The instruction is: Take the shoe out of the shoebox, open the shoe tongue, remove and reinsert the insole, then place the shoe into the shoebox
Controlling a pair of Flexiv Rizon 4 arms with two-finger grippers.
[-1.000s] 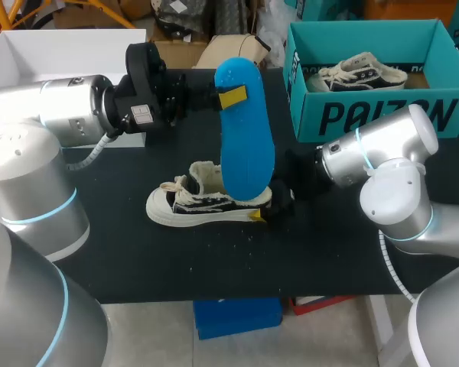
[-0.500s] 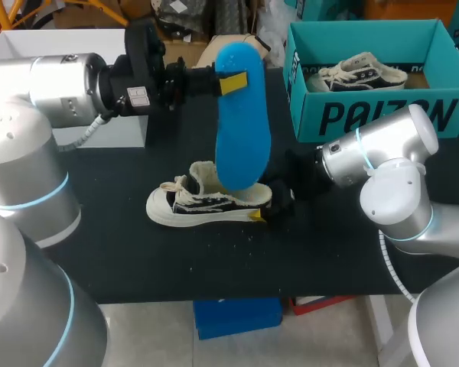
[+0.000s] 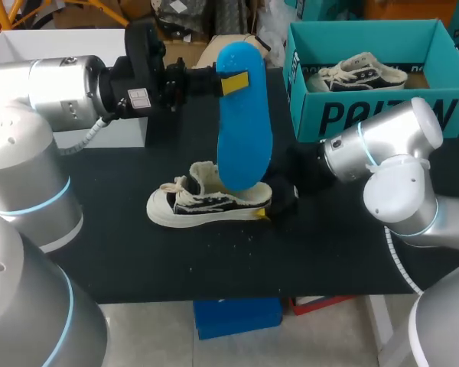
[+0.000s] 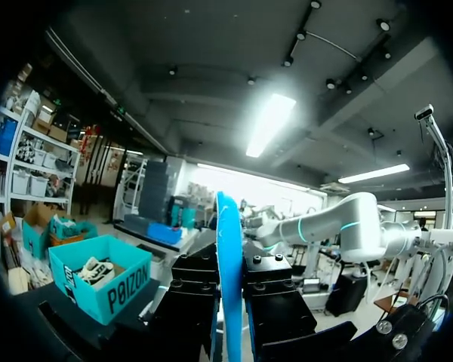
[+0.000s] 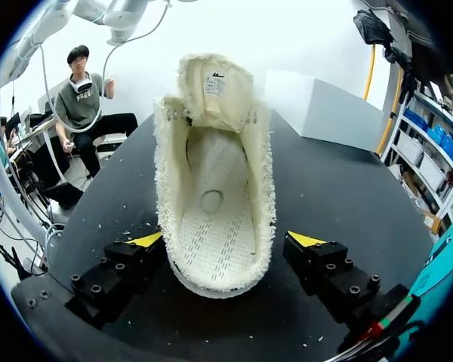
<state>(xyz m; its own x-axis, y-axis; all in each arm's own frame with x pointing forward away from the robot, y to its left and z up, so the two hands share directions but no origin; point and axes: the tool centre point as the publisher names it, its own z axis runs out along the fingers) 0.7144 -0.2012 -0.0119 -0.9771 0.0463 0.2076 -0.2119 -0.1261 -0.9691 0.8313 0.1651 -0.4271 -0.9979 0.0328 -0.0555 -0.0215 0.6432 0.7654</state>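
The teal cardboard shoebox [image 3: 382, 115] sits open at the far right of the black table [image 3: 214, 260]. It holds one low canvas sneaker [image 3: 359, 73], cream and dark with white laces, sitting upright. At the far left stands a white cardboard box [image 3: 61, 53]; from here I cannot see into it.

The shoe I am working on, a matching low cream-and-black canvas sneaker with a white rubber sole [image 3: 203, 202], stands upright on the table, near the middle and well apart from the shoebox. Its toe points to my left. Its collar and edges are frayed and fuzzy, the tongue stands pulled up, and the inside floor is a pale, dotted woven surface (the right wrist view looks straight down into it).

The bright blue foam insole [image 3: 243, 115], smooth and shaped like a long oval, hangs nearly upright over the shoe. Its lower end is at the shoe's opening, though I cannot tell if it touches. My left gripper [image 3: 228, 82] is clamped on the upper part, one finger on each flat face.

My right gripper [image 5: 226, 240] sits low at the heel with its fingers spread wide, one on either side. One yellow tip is against the fuzzy edge and the other is just clear of it, so it grips nothing.
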